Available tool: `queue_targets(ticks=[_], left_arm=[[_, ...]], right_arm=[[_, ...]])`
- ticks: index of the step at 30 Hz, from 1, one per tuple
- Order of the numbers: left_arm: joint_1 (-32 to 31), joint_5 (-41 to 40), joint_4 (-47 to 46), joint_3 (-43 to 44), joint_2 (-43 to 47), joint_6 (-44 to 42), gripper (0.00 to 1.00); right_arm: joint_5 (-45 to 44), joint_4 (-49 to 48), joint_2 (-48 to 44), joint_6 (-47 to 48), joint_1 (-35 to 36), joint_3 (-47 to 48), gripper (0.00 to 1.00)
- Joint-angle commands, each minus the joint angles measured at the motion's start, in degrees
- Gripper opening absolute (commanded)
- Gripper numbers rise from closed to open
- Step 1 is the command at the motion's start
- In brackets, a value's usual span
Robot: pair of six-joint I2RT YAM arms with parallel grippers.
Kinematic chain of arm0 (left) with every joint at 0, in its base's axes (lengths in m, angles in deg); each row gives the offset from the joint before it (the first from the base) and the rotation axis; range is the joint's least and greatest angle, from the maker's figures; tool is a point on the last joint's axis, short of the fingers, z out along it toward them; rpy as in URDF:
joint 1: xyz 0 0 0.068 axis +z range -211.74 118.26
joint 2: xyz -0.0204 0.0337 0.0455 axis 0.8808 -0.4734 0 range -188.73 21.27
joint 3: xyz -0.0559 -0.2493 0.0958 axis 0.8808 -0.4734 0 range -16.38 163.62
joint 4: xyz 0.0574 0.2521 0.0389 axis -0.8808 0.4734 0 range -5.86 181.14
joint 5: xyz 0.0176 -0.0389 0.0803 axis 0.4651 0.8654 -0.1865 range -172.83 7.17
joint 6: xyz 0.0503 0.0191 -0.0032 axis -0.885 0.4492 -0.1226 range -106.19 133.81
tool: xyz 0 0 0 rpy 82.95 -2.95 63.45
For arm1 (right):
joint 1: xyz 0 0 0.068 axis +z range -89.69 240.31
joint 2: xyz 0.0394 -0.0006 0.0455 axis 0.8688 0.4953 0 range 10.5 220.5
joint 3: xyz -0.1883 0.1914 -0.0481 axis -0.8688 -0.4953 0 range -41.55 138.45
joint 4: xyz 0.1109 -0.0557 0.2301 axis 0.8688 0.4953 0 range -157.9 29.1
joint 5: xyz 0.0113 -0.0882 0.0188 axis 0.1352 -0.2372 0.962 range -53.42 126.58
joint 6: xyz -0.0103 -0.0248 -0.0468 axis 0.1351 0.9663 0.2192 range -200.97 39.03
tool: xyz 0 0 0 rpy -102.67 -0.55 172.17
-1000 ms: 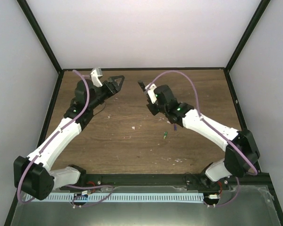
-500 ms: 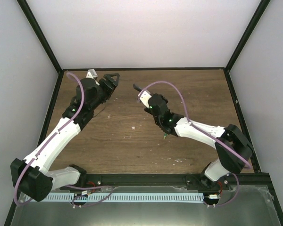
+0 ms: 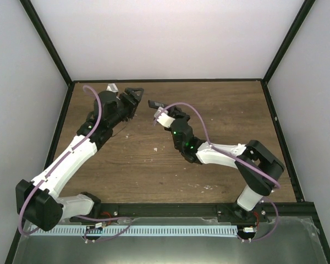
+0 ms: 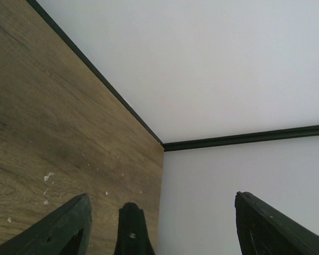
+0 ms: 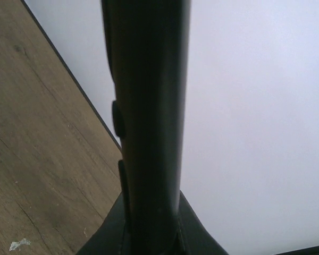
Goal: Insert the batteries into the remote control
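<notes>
My right gripper (image 3: 161, 114) is shut on the slim black remote control (image 3: 153, 103) and holds it above the table near the back. In the right wrist view the remote (image 5: 149, 106) rises straight out of the shut gripper (image 5: 151, 236), with small side buttons showing. My left gripper (image 3: 134, 94) is open just left of the remote's free end. In the left wrist view its gripper (image 4: 162, 212) is spread wide, with a dark narrow piece (image 4: 132, 231) low between the fingers; I cannot tell what it is. Neither battery shows; the right arm covers the table's middle.
The wooden table (image 3: 126, 159) has black frame rails and white walls at the back and sides. The back left corner post (image 4: 223, 141) is close to the left gripper. Small white flecks lie on the wood.
The right arm has swung left and toward the back with the remote, bringing it close to the left gripper and covering the spot where the green battery lay. The left gripper turned nearly in place.
</notes>
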Motion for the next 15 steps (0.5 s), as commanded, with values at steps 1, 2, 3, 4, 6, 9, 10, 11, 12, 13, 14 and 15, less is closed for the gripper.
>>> queue_targets(ticks=[1,2,3,4,6,9,10,11,12,13,14,15], left_arm=[[-0.39,0.19,-0.04,-0.29,-0.31,0.42,0.74],[-0.39,0.23,-0.06,-0.31,-0.53,0.35,0.74],[-0.44,0.31,-0.07,-0.36,-0.74,0.30,0.74],[-0.54,0.36,-0.14,-0.44,-0.89,0.24,0.74],[-0.84,0.40,-0.16,-0.53,-1.27,0.16,0.73],[-1.16,0.18,0.34,-0.71,-1.63,-0.34,0.73],[-1.24,-0.08,0.70,-0.76,-1.65,-0.62,0.73],[-1.26,-0.41,1.06,-0.75,-1.66,-0.97,0.73],[-1.34,-0.69,1.45,-0.71,-1.61,-1.32,0.73],[-1.36,-0.96,1.85,-0.72,-1.57,-1.48,0.73],[-1.32,-1.26,2.32,-0.75,-1.59,-1.62,0.73],[-1.34,-1.54,2.54,-0.89,-1.56,-1.68,0.73]], right_arm=[[-3.30,-4.13,2.81,2.99,1.06,2.89,0.01],[-3.53,-3.81,3.36,3.07,1.26,3.42,0.01],[-3.79,-3.97,3.83,3.31,1.38,3.78,0.01],[-3.91,-4.14,4.20,3.51,1.51,4.06,0.01],[-4.00,-4.89,4.50,4.01,1.74,4.31,0.01],[-4.29,-5.67,4.61,4.22,1.90,4.81,0.01],[-4.31,-5.67,4.61,4.23,1.85,4.92,0.01],[-4.39,-5.85,4.58,4.30,1.91,4.93,0.01],[-4.46,-5.98,4.57,4.31,1.90,4.98,0.01],[-4.61,-6.14,4.57,4.44,1.91,5.02,0.01],[-4.77,-6.39,4.53,4.56,1.92,5.02,0.01],[-4.90,-6.43,4.63,4.60,1.97,5.07,0.01]])
